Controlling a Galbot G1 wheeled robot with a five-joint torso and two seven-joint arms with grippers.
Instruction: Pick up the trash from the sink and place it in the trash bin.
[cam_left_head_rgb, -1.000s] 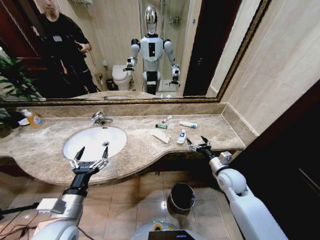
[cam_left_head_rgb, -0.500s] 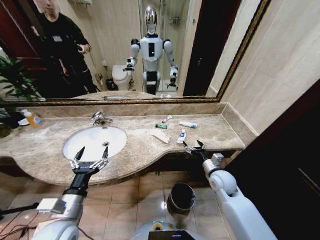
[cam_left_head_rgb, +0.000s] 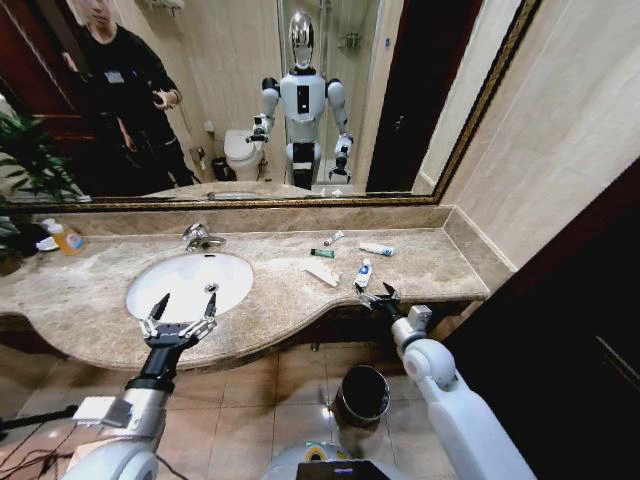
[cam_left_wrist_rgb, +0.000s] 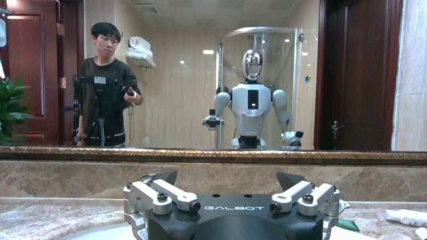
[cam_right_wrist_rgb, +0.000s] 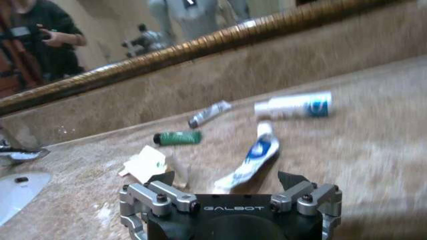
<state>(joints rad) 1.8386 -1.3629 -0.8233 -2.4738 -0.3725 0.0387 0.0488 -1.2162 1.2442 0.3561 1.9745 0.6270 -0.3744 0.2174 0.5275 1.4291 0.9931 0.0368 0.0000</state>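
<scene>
- Right gripper (cam_left_head_rgb: 376, 295) low at the front edge of the marble surface (cam_left_head_rgb: 100, 300), jaws apart and empty, just short of the white tube with blue marks (cam_left_head_rgb: 363, 272).
- In the right wrist view, same tube (cam_right_wrist_rgb: 253, 157) lying lengthwise straight ahead of the spread jaws, near end between the two tips but apart from both.
- Rest of the trash on the surface beside the sink (cam_left_head_rgb: 190, 283), none in the basin: white paper scrap (cam_left_head_rgb: 322, 272), dark green tube (cam_left_head_rgb: 322, 253), small grey-white tube (cam_left_head_rgb: 333, 238), white tube with teal end (cam_left_head_rgb: 376, 249).
- Left gripper (cam_left_head_rgb: 181, 318) hovering over the near rim of the sink, jaws wide, empty.
- Trash bin (cam_left_head_rgb: 362, 394) on the tiled floor below the surface edge, under the right arm.
- Orange-liquid bottle (cam_left_head_rgb: 66, 236) far left by the mirror.
</scene>
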